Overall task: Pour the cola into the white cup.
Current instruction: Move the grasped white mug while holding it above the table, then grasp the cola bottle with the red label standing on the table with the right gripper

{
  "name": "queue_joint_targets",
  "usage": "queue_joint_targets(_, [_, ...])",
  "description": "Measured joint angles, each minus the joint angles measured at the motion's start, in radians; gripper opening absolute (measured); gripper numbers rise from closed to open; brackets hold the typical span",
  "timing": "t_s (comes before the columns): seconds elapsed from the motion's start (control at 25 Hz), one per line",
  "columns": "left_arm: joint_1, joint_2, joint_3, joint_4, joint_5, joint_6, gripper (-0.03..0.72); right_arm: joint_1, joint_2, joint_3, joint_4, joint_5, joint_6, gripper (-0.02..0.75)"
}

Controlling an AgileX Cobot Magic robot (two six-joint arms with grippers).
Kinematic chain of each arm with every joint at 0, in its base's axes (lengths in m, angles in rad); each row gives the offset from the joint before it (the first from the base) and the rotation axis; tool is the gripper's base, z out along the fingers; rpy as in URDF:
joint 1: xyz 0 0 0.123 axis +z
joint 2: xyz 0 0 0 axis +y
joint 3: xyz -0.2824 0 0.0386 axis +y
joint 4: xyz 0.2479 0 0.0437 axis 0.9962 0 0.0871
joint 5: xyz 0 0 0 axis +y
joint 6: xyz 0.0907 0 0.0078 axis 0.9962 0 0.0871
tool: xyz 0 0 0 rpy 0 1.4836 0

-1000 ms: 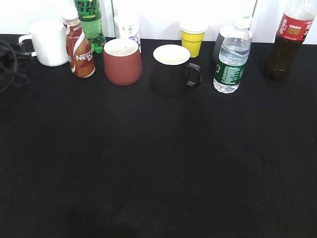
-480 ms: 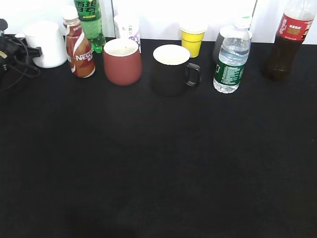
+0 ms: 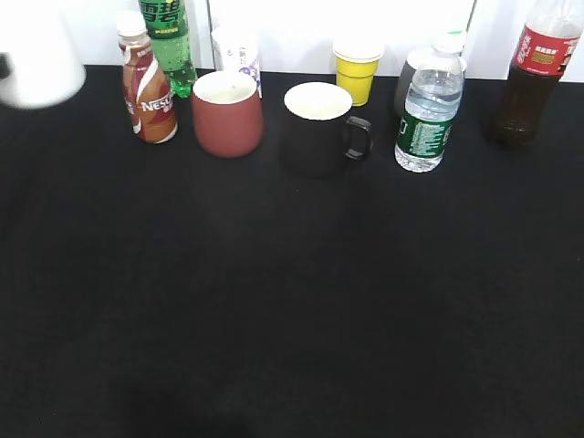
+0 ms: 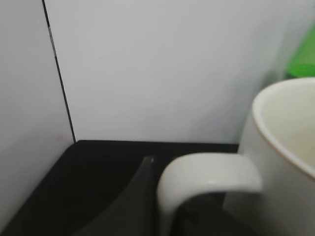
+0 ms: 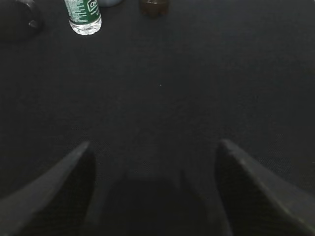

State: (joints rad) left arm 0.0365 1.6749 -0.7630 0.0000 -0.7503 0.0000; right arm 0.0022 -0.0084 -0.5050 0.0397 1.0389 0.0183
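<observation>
Glossy ceramic white cup (image 4: 275,162); ribbed plastic cola (image 3: 534,73)

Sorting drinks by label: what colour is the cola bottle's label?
Red, on the cola bottle; clearest in the exterior view.

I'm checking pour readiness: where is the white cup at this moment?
The white cup is at the exterior view's far left edge, blurred, left of the Nescafe bottle; the left wrist view shows its handle close up.

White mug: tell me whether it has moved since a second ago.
Yes. The white mug has lifted and shifted left, away from the Nescafe bottle.
</observation>
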Motion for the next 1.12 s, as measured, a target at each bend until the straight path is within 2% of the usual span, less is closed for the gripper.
queue_joint_targets(0.12, [-0.065,-0.275,0.228,0.01,0.053,0.0,0.038,0.0,0.0,-0.007,-0.006,-0.015,0.0,0.574])
queue_joint_targets(0.16, [-0.102,-0.346,0.276,0.014,0.081,0.0,0.038,0.0,0.0,-0.017,-0.004,-0.072,0.0,0.574])
queue_joint_targets(0.32, [-0.274,-0.495,0.318,0.028,0.181,0.0,0.038,0.0,0.101,0.05,-0.005,-0.553,0.0,0.574])
queue_joint_targets(0.44, [-0.397,-0.499,0.318,0.032,0.198,0.0,0.037,0.0,0.352,0.132,-0.005,-0.926,0.0,0.574])
queue_joint_targets(0.52, [-0.451,-0.499,0.318,0.035,0.204,0.0,0.037,0.0,0.561,0.14,-0.001,-1.11,0.0,0.574])
queue_joint_targets(0.6, [-0.461,-0.498,0.318,0.036,0.204,0.0,0.037,0.0,0.766,0.14,-0.001,-1.322,0.0,0.574])
queue_joint_targets(0.76, [-0.461,-0.498,0.318,0.036,0.204,0.0,0.037,0.0,1.197,0.141,-0.002,-1.855,0.0,0.574])
queue_joint_targets(0.84, [-0.461,-0.498,0.318,0.036,0.204,0.0,0.037,0.0,1.396,0.141,-0.002,-2.006,0.0,0.574])
queue_joint_targets(0.92, [-0.461,-0.498,0.318,0.036,0.204,0.0,0.037,0.0,1.553,0.127,-0.002,-2.092,0.0,0.595])
queue_joint_targets(1.0, [-0.461,-0.498,0.318,0.036,0.204,0.0,0.037,0.0,1.676,0.066,-0.003,-2.117,0.024,0.661])
queue_joint_targets(1.12, [-0.461,-0.498,0.318,0.035,0.204,0.0,0.037,0.0,1.822,-0.051,-0.024,-2.123,0.058,0.673])
